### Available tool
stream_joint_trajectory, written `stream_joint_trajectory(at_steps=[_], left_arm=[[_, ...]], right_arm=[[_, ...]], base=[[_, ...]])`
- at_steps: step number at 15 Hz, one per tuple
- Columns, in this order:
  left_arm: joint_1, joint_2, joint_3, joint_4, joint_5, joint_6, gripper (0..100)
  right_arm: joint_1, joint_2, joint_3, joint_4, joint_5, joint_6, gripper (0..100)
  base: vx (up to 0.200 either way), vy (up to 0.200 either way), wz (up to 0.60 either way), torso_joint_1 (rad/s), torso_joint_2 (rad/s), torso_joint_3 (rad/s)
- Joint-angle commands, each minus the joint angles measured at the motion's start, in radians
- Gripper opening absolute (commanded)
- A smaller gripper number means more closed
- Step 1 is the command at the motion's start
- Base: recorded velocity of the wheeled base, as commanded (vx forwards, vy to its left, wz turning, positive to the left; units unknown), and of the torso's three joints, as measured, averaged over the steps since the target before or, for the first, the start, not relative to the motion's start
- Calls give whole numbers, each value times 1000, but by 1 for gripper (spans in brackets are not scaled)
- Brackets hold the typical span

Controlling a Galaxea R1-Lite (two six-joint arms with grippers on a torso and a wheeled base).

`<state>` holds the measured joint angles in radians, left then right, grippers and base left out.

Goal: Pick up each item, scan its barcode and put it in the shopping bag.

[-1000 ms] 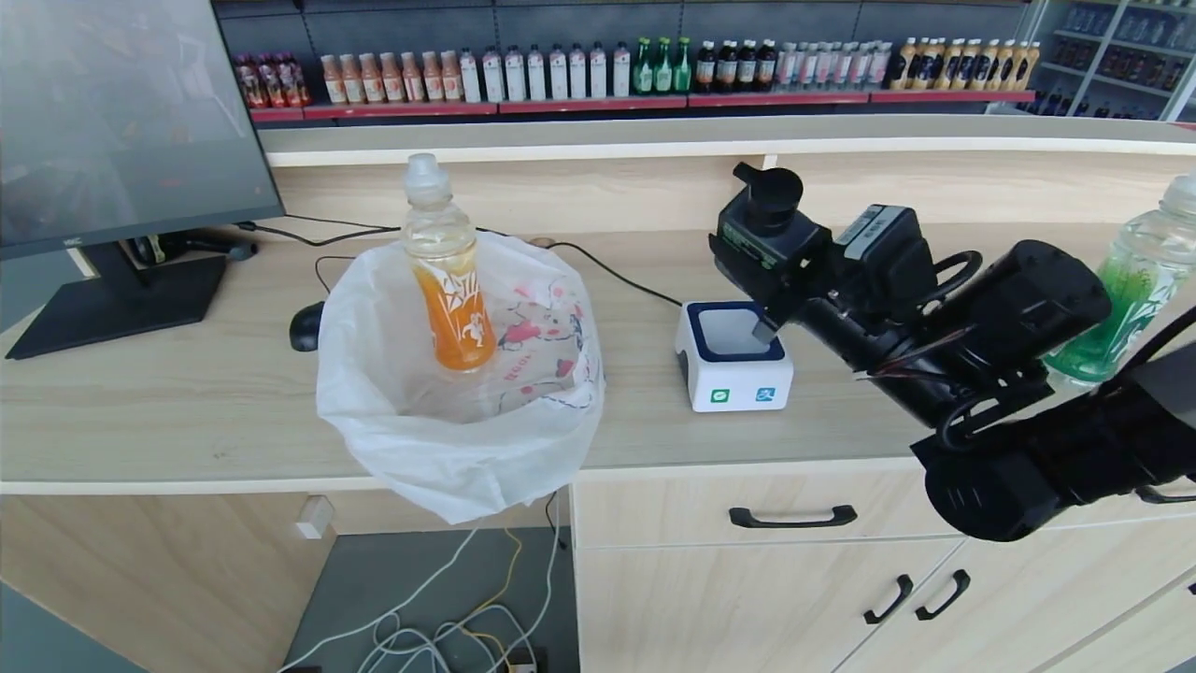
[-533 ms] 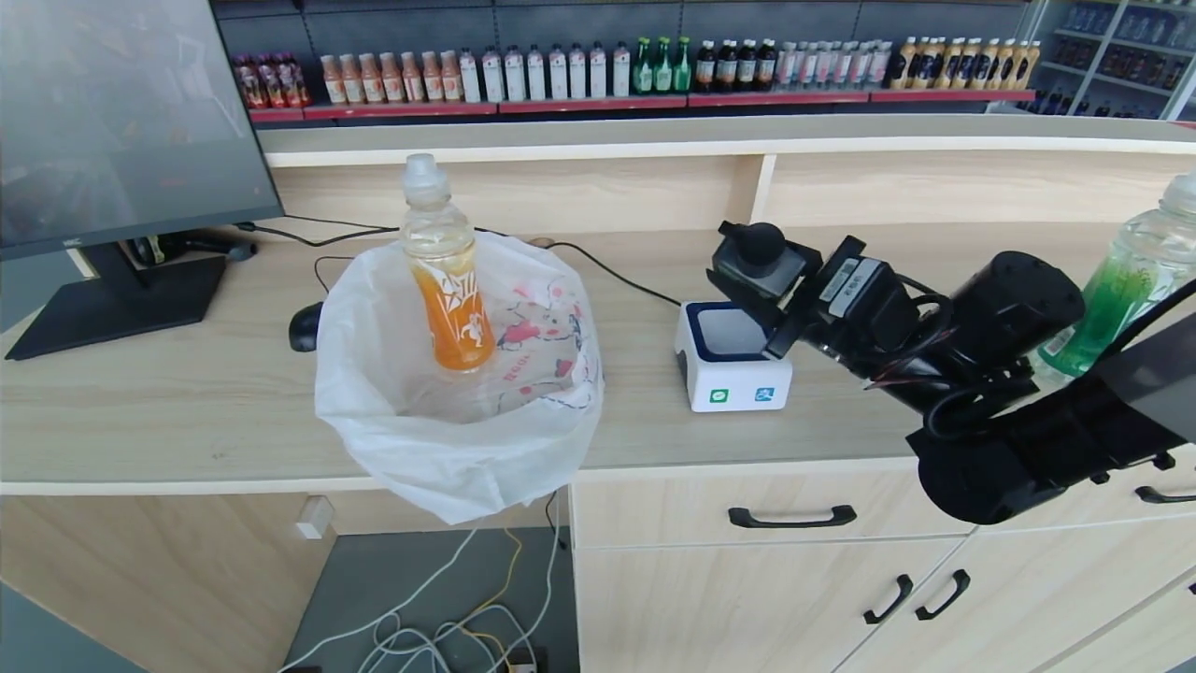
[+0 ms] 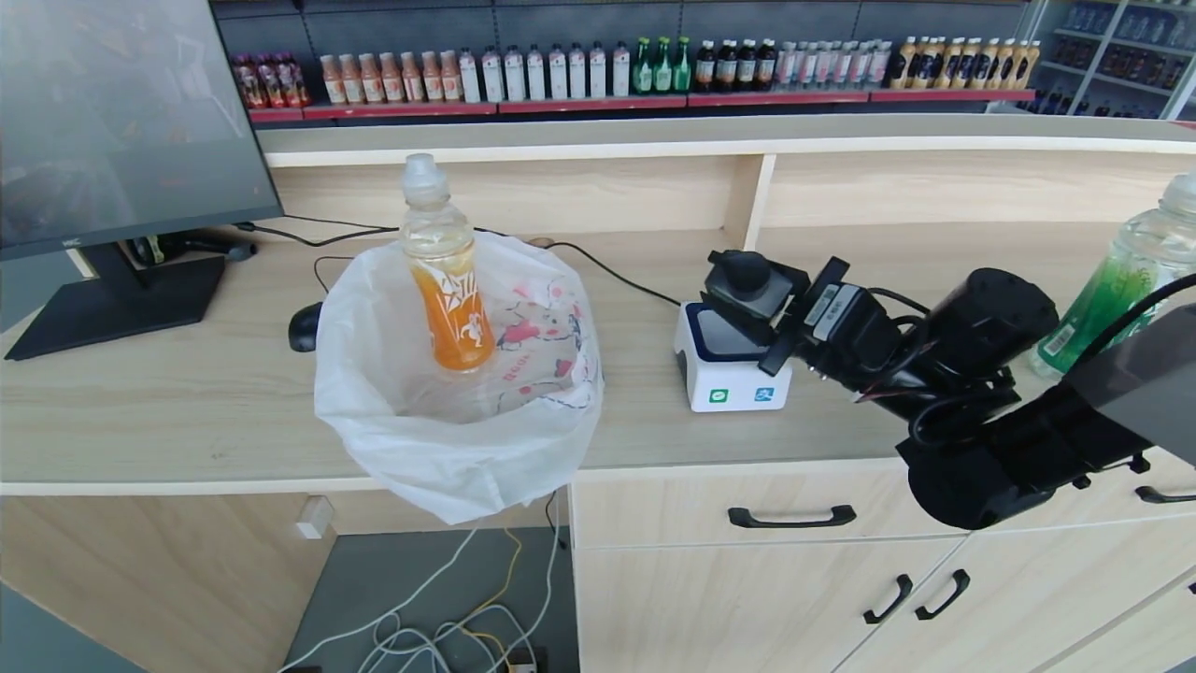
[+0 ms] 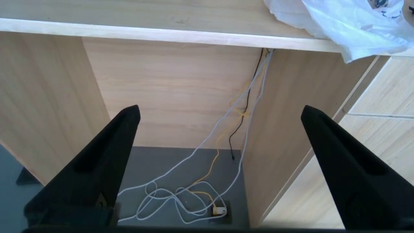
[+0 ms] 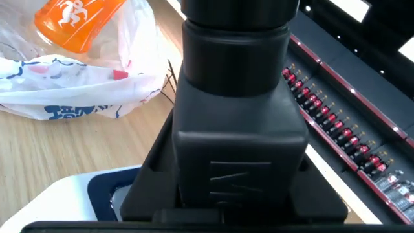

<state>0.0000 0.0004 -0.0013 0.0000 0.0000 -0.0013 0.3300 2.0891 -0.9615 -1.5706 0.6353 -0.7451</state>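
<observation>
The right gripper is clamped on a black container, held just above the scanner near the worktop's front edge. The left gripper gapes wide, holding nothing.

Wooden counter, drawers, stocked shelves behind

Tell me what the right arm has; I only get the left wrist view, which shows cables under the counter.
Observer: The right gripper holds a black bottle over the scanner.
Operator: Anything in the bag?
Observer: Yes, an orange drink bottle stands upright in the white bag.
Operator: Any items waiting?
Observer: One green bottle stands on the counter at the robot's far right.
</observation>
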Motion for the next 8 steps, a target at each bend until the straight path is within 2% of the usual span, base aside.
stream_joint_trajectory(at_steps=[1, 8], left_arm=[[0, 0, 0, 0, 0, 0, 100], [0, 0, 0, 0, 0, 0, 100]], right_arm=[[21, 26, 1, 0, 0, -7, 0], [20, 31, 1, 0, 6, -19, 0]], base=[[0, 0, 0, 0, 0, 0], [0, 0, 0, 0, 0, 0]])
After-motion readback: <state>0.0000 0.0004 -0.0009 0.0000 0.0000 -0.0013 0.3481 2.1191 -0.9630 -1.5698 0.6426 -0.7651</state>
